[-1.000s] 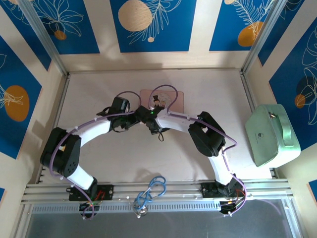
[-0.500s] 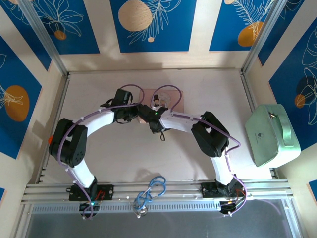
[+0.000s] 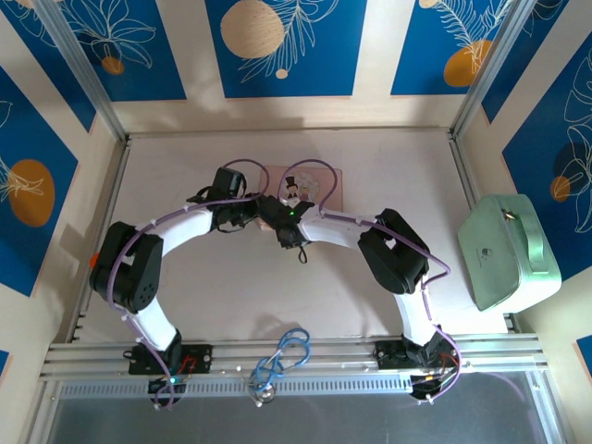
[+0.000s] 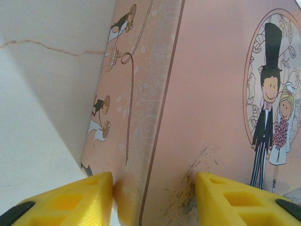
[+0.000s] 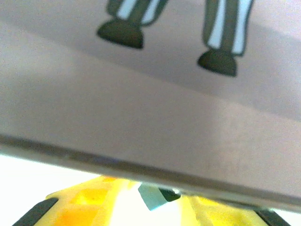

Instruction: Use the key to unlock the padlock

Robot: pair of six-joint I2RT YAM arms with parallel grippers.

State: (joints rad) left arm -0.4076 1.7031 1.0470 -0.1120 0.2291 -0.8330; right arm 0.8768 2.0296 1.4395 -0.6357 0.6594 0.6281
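The pink picture box (image 3: 313, 183) lies flat at the table's middle back, and both grippers meet at its near left corner. My left gripper (image 3: 252, 209) is open and straddles that corner (image 4: 136, 188): one yellow finger (image 4: 80, 200) touches the box's side, the other finger (image 4: 235, 200) lies over the lid (image 4: 211, 94). My right gripper (image 3: 280, 218) sits low against the box's front wall (image 5: 150, 108). A small blue padlock body (image 5: 151, 195) with a dark part hangs under the box's edge, between the blurred yellow fingers (image 5: 84, 205). Those fingers stand apart around it (image 5: 155, 209).
A mint-green case (image 3: 509, 252) lies at the table's right edge. A coil of blue cable (image 3: 282, 356) hangs at the near rail between the arm bases. Metal frame posts and patterned walls close in the table on three sides.
My left arm has moved its gripper slightly forward onto the box's left corner. The right gripper has shifted only slightly at the box's front.
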